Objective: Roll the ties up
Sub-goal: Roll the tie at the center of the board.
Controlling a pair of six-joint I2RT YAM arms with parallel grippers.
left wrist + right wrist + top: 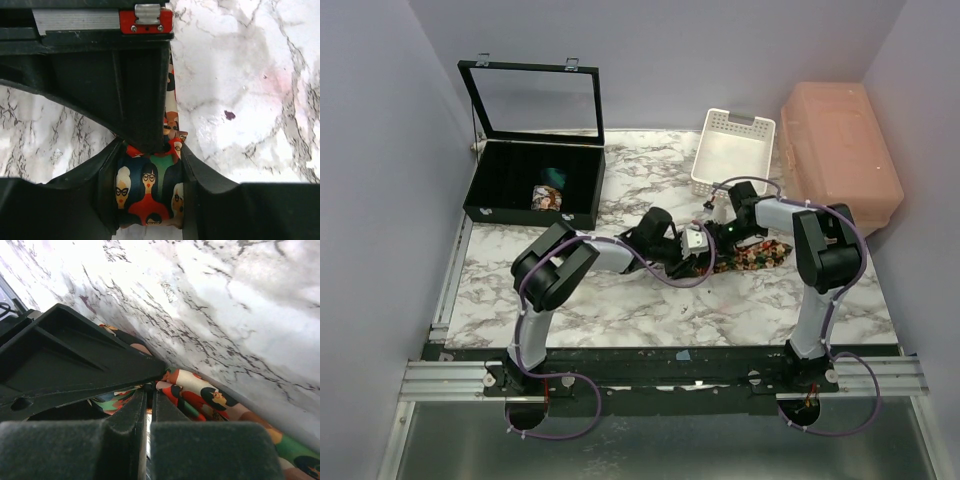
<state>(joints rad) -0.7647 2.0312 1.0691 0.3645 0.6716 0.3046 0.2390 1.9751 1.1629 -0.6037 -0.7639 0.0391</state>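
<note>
bench (pixel 620 300): marble | tie (pixel 760 256): mid-bench, part-rolled, tail flat rightward; likely soft, light, slick | left pincer (pixel 148 192): clamps roll by its sides, best hold there | right pincer (pixel 148 400): closed, tips at strip beside roll

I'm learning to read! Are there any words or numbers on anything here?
None: no words, numbers or signs can be read.
The tie shows only cartoon faces with glasses, no letters.
The black box, white basket and pink box carry no visible writing.
</note>
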